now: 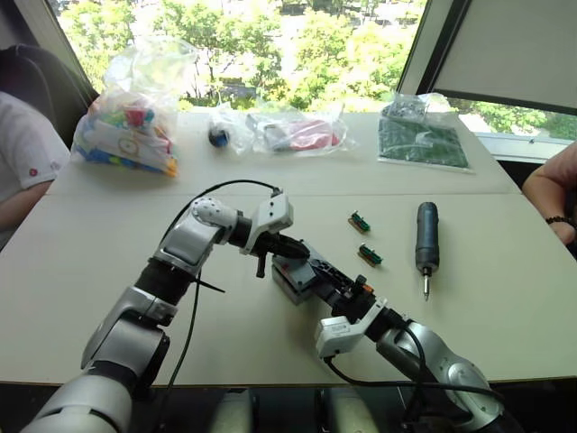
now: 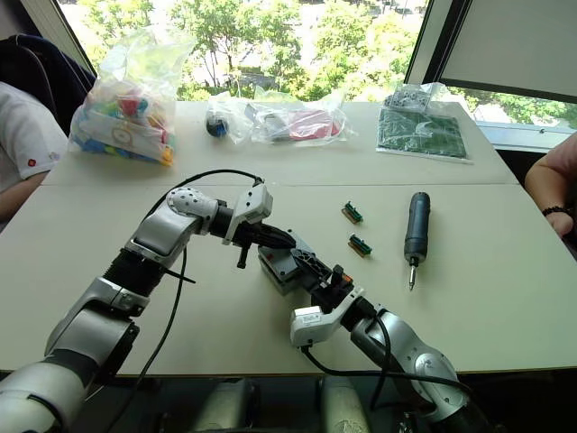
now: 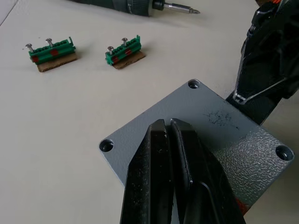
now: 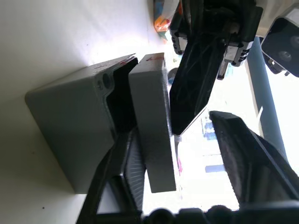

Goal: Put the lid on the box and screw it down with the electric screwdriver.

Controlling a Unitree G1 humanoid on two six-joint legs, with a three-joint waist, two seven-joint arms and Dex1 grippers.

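The grey box (image 1: 287, 281) stands on the table centre. The lid (image 3: 224, 135) lies on top of it, slightly ajar, with a gap showing along one edge in the right wrist view between box (image 4: 70, 121) and lid (image 4: 152, 112). My left gripper (image 3: 167, 122) is shut, and its tips press down on the lid's top face. My right gripper (image 1: 314, 267) comes in from the near right and is open. One of its fingers (image 4: 133, 172) lies against the lid's edge by the seam, the other stands off. The electric screwdriver (image 1: 426, 236) lies to the right, bit toward me.
Two green holders with screws (image 1: 360, 222) (image 1: 370, 255) lie between the box and the screwdriver. Plastic bags of parts (image 1: 131, 117) (image 1: 297, 133) (image 1: 422, 135) line the table's far side. A person's sleeve (image 1: 22, 153) is at the left, another's arm (image 1: 550, 194) at the right.
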